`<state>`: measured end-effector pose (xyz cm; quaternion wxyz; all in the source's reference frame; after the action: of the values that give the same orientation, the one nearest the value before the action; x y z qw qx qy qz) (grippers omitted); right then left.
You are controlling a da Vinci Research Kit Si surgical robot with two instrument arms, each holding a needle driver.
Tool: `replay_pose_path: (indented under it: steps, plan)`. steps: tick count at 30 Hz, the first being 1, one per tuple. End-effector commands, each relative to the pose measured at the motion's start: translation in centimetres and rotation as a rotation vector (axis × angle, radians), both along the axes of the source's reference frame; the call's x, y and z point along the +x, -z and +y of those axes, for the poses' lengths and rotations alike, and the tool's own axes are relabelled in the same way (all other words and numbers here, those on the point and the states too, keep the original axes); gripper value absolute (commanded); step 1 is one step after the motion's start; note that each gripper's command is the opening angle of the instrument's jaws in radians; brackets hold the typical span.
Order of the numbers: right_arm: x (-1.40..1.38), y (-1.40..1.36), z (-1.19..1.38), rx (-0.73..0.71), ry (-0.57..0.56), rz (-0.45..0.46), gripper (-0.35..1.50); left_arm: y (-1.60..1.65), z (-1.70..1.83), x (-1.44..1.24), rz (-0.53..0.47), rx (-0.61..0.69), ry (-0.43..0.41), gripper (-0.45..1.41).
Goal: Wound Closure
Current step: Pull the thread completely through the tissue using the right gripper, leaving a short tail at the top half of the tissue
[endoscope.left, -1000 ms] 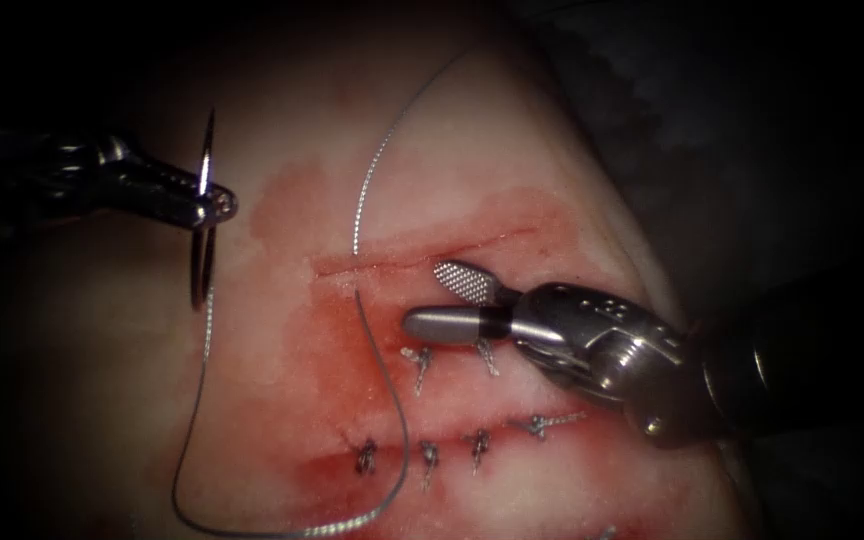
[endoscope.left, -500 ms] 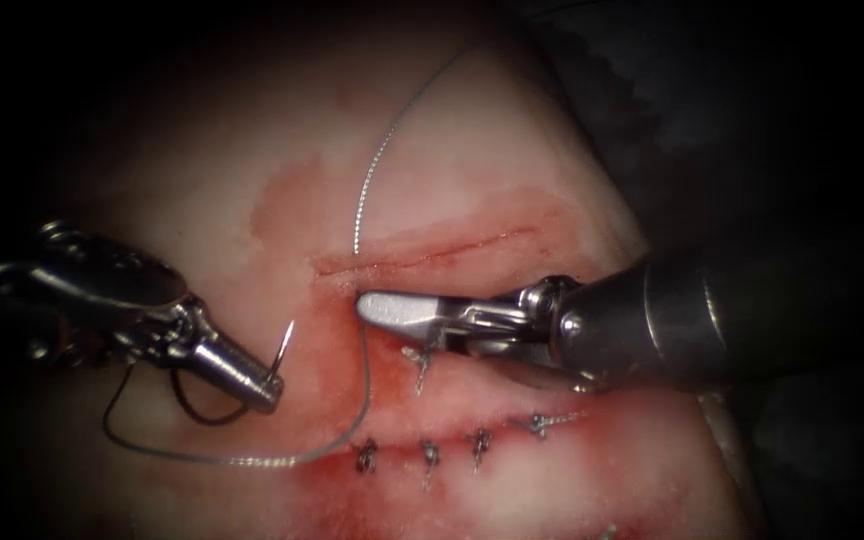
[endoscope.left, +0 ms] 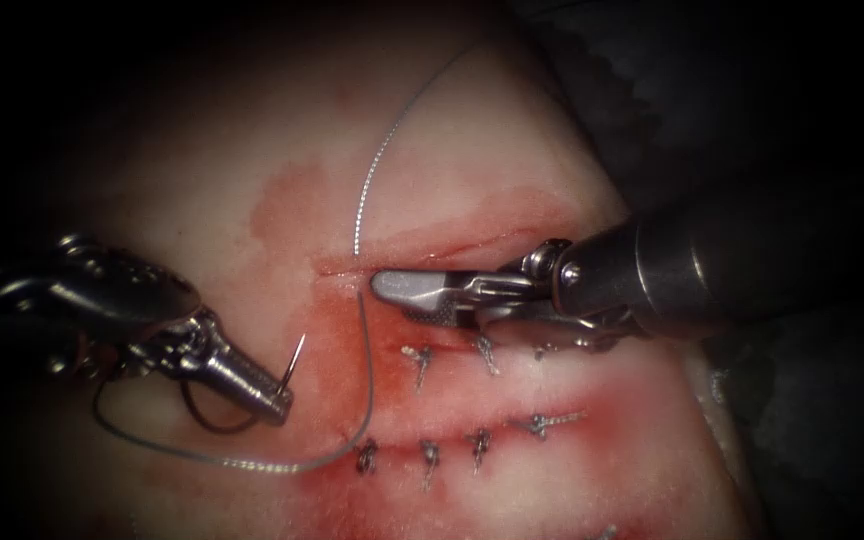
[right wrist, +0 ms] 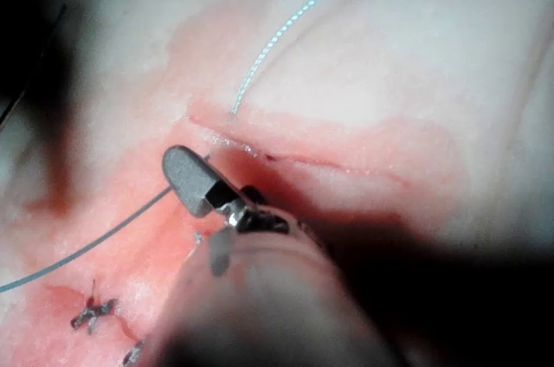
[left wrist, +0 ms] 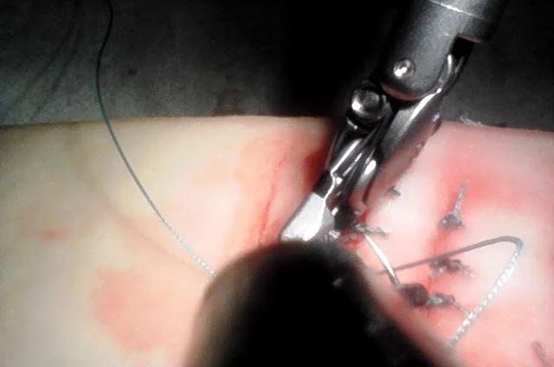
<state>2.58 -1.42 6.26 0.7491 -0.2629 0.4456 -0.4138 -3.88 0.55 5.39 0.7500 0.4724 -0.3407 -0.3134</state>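
- Gripping the needle (endoscope.left: 293,362) near its middle, the left tool (endoscope.left: 270,398) lies low left of the cut (endoscope.left: 422,255), jaws closed, point up, clear of the tissue (endoscope.left: 472,140).
- Trailing thread (endoscope.left: 364,340) might snag on the knots (endoscope.left: 422,368).
- Right tool (endoscope.left: 392,285) lies level along the cut's lower edge; whether its jaws grip anything, I cannot tell.

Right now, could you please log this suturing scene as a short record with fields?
left tool: jaws shut on the curved steel needle near its middle
needle: left of the cut, free of the tissue
right tool: jaws shut, empty, lying along the thin red cut
grey thread: emerges at the cut's left end, loops to the needle
knotted stitches: below the cut
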Motion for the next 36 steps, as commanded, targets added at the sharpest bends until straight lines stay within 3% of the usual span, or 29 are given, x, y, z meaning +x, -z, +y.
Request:
replay_pose_path:
  steps: [1,8,22,36]
  plan:
    - [0.07,-0.09,-0.03,0.015,0.016,0.004,0.76,-0.04,0.06,-0.07,-0.002,-0.003,0.001,-0.45]
    - [0.12,-0.12,-0.08,0.061,0.048,0.022,0.71,-0.09,0.01,-0.09,-0.005,-0.009,-0.005,-0.45]
    - [0.31,-0.12,0.01,0.055,0.044,0.071,0.42,-0.17,-0.05,-0.13,-0.009,-0.013,-0.018,-0.45]
    - [0.34,-0.02,-0.06,0.059,0.067,0.087,0.14,-0.16,-0.06,-0.13,-0.004,0.001,-0.019,-0.45]
